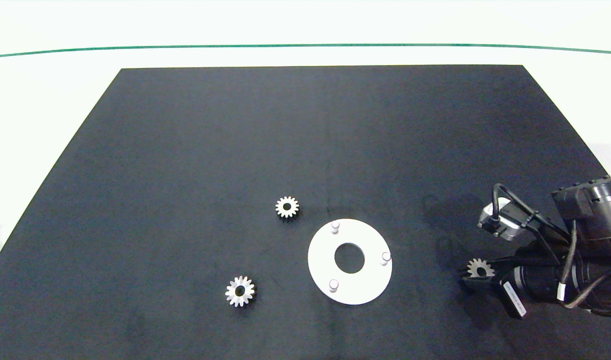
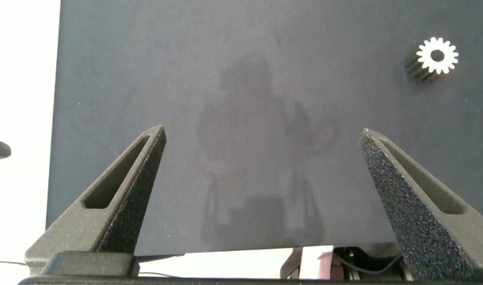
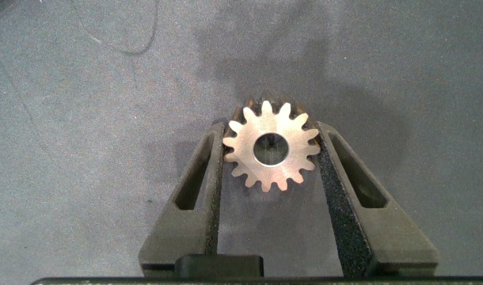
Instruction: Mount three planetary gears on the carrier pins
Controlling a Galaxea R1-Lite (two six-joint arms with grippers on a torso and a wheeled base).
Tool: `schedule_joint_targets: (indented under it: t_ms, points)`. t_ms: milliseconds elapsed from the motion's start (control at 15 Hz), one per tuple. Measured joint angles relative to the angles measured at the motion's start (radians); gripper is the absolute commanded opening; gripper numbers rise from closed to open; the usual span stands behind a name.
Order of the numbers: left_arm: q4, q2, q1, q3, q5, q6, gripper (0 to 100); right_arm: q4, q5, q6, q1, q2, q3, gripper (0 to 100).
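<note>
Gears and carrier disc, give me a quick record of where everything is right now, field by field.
surface: black mat
white disc: flat on the mat, all three carrier pins bare
loose gears: far gear, near gear, both on the mat beside the disc
third gear: between the fingers of the right gripper, right of the disc
left gripper: open, empty, above the mat
gears installed: none

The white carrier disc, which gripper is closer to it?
Right. The right gripper, shut on a gear, sits just right of the disc; the left gripper is outside the head view.
</note>
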Motion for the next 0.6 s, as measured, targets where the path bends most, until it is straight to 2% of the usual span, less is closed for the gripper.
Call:
schedule_joint_targets:
  t_ms: [400,533,600]
  points:
    - [-0.001,0.000,0.000,-0.001,-0.011,0.000,100,0.005,-0.003,-0.002,0.000,-0.005,-0.004,19]
    - [0.000,0.000,0.001,0.000,-0.013,0.000,100,0.023,-0.010,-0.004,0.003,-0.033,-0.028,19]
    - [0.000,0.000,0.001,0.000,-0.018,0.000,100,0.053,-0.012,-0.004,0.007,-0.051,-0.050,19]
